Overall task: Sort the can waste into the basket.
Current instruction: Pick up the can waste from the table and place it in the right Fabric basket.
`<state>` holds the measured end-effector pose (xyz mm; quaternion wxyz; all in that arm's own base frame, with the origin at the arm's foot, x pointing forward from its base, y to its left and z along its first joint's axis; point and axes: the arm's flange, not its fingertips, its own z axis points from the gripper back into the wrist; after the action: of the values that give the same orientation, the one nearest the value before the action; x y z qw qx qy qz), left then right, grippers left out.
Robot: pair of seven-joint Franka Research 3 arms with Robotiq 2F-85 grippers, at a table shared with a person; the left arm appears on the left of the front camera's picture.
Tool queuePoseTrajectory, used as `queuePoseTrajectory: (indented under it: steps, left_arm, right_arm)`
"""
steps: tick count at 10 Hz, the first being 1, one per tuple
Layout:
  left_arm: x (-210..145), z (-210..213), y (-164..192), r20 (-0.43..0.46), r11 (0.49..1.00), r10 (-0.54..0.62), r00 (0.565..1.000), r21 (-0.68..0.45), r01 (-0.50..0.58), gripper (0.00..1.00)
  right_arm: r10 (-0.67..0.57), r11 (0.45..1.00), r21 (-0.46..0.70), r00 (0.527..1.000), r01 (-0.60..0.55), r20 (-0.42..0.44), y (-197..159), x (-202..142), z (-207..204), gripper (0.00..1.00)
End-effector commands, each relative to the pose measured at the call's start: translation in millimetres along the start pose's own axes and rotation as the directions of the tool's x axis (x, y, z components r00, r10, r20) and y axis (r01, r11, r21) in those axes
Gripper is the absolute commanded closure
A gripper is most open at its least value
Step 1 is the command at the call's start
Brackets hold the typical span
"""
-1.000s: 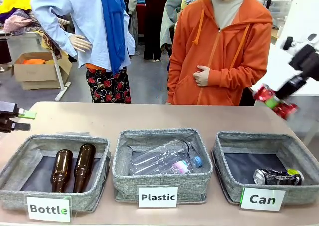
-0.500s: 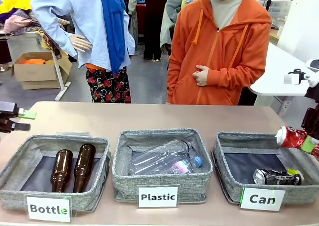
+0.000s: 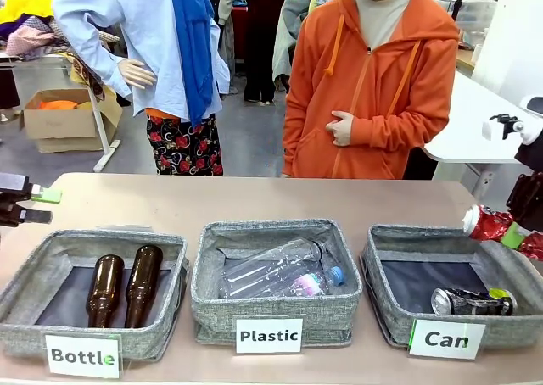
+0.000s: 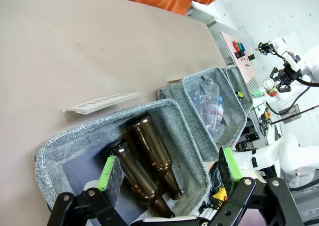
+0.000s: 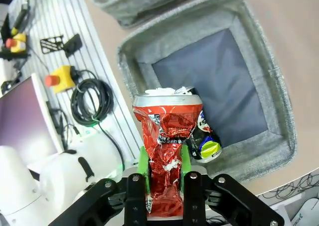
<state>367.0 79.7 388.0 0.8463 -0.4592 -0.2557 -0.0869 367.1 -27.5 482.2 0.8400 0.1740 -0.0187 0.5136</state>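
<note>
1. Red crushed can (image 5: 166, 151) is pinched between the green pads (image 5: 143, 165) of the right gripper (image 5: 163, 172), jaws narrow on its crumpled body; a firm hold is shown in the right wrist view.
2. From the front, the red can (image 3: 494, 226) is seen at the picture's right edge, above the right rim of the Can basket (image 3: 390, 304), not yet inside it.
3. Below it, the black can (image 5: 203, 136) is seen lying in the basket (image 5: 259, 56), near the corner on the robot's side; from the front the black can (image 3: 472, 300) lies beside the white label.
4. The left gripper (image 4: 169, 176) is held wide and empty above the Bottle bin (image 4: 60, 146), in which two brown bottles (image 4: 149, 166) lie.
5. The step in hand is judged to be the drop of the second can. A small carry toward the basket's middle is called for, then a release, so the rim is not struck.
6. Against the earliest frame, the red can has been carried mostly level over to the Can basket and lowered only a little; since half a second ago it has been shifted only slightly.
</note>
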Motion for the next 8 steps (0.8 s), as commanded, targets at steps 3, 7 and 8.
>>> queuePoseTrajectory:
  steps: [3, 7, 8]
  left_arm:
    - [-0.3, 2.1, -0.6, -0.007, 1.000, -0.007, 1.000, -0.008, 0.007, 0.00]
    - [-0.3, 2.1, -0.6, -0.007, 1.000, -0.007, 1.000, -0.008, 0.007, 0.00]
    - [-0.3, 2.1, -0.6, -0.007, 1.000, -0.007, 1.000, -0.008, 0.007, 0.00]
  right_arm:
    - [0.005, 1.000, -0.011, 1.000, -0.004, 0.022, -4.6, 1.9, -7.8, 0.05]
    - [0.000, 1.000, 0.002, 0.999, 0.000, 0.039, -7.6, 4.6, -7.6, 0.00]
    - [-0.011, 1.000, 0.008, 0.999, 0.011, 0.052, -7.6, 5.2, -7.7, 0.00]
